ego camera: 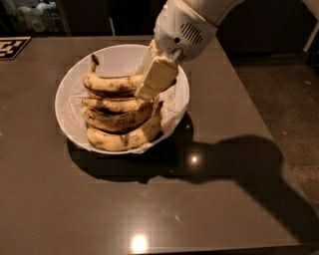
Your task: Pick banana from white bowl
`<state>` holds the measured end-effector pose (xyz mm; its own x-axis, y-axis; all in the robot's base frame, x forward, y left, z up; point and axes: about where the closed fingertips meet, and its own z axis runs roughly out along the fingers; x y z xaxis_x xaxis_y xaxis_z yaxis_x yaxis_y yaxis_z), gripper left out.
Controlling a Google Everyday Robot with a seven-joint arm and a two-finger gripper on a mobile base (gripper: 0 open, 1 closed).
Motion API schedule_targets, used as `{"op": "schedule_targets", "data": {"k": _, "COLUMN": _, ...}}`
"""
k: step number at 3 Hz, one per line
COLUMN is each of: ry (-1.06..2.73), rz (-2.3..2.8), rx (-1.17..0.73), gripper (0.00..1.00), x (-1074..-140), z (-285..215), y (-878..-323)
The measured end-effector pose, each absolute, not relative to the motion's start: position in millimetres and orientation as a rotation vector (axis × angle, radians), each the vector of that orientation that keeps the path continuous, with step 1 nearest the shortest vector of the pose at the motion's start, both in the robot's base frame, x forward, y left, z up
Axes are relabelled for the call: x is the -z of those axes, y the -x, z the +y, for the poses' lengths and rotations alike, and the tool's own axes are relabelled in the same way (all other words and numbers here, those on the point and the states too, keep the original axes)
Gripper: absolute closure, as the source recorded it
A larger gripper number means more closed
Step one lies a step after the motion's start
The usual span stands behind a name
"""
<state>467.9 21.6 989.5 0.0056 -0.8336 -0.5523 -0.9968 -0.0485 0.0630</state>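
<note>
A white bowl (64,102) with a thin white liner stands on the table and holds a pile of several spotted overripe bananas. The banana (110,84) lies on top of the pile, with its long dark stem pointing up at the far left. My gripper (148,87) reaches down from the upper right and sits at the right end of this top banana, hiding that end. The banana still rests on the pile. No blue sticker shows.
The bowl stands on a dark glossy table (224,199) with light glare spots. A black-and-white marker tag (10,47) lies at the far left corner. The table's right edge borders a dark floor (289,99). Bottles (30,15) stand in the background.
</note>
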Motion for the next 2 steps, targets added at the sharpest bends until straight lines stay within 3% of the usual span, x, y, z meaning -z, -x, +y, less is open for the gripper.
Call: {"op": "schedule_targets", "data": {"k": 2, "ry": 1.937, "rz": 1.756, "rx": -0.772, "gripper": 1.0, "x": -988.7, "z": -25.4, "y": -454.2}}
